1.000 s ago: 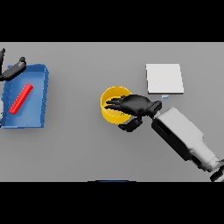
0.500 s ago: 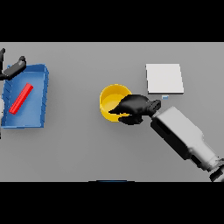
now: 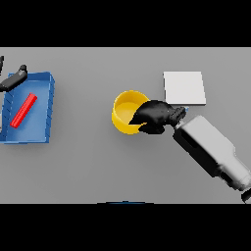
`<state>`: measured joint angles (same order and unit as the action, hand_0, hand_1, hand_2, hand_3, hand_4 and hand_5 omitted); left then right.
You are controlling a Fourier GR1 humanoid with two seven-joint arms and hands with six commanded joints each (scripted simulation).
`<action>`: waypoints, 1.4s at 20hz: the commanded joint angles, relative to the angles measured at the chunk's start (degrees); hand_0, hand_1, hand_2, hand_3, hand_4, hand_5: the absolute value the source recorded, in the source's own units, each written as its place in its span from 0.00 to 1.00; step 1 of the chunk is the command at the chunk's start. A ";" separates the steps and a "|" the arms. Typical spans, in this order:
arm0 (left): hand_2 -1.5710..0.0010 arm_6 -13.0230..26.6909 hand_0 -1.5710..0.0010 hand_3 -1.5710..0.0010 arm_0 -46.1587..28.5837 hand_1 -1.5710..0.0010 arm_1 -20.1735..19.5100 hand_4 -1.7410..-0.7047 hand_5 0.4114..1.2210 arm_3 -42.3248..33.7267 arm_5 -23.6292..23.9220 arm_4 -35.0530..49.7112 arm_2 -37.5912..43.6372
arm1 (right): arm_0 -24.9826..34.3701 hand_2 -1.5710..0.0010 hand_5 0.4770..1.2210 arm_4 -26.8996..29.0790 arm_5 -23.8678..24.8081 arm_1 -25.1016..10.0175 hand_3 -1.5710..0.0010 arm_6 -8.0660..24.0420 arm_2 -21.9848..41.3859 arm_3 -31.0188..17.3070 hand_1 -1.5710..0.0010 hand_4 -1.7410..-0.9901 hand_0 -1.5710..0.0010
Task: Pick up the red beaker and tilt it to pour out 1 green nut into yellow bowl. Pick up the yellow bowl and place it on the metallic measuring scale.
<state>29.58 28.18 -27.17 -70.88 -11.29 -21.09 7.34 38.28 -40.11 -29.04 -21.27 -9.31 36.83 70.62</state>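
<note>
My right hand point(image 3: 154, 115) sits just right of the frame's centre, fingers curled over the right-hand rim of the yellow bowl point(image 3: 125, 112), with what looks like my thumb tucked under the rim's lower edge. So I am gripping the bowl by its wall, the dark hand covering the right part of it. My white and grey forearm runs off from there toward the lower right corner.

The bowl is being lifted off the grey table point(image 3: 98, 166), a little left of my palm, its opening facing up. I cannot make out whether anything lies inside it; the inner surface that shows is plain yellow.

The metallic measuring scale point(image 3: 184, 88) is a pale square plate in the upper right, close above my wrist and near the bowl without touching it.

Far over at the left edge lies a blue tray point(image 3: 45, 110), and in it a red beaker point(image 3: 23, 110), lying on its side, slanted from lower left to upper right.

My left hand point(image 3: 12, 80) shows at the upper left, over the tray's top corner, its fingers fairly straight and holding nothing.
</note>
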 commanded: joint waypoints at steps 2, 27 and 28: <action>1.00 0.27 1.00 1.00 0.58 1.00 0.24 0.92 0.39 0.50 0.15 -0.11 -0.10 | 0.08 0.03 0.99 1.49 -1.27 -1.09 0.14 1.33 -1.28 2.02 0.03 0.03 0.02; 1.00 1.34 1.00 1.00 0.49 1.00 -0.30 0.89 0.43 -1.09 -0.08 1.07 1.15 | 8.49 0.01 1.00 1.68 5.52 -10.64 0.10 6.01 -7.75 -13.56 0.05 0.02 0.01; 1.00 1.72 1.00 1.00 0.58 1.00 -0.56 0.89 0.43 -1.05 -0.13 0.90 1.18 | 8.34 0.03 1.00 1.56 6.60 -10.57 0.08 5.88 -7.89 -15.36 0.07 0.02 0.02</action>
<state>31.31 28.76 -27.74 -71.94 -11.40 -20.20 8.54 46.58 -38.55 -22.46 -31.85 -3.21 28.95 55.23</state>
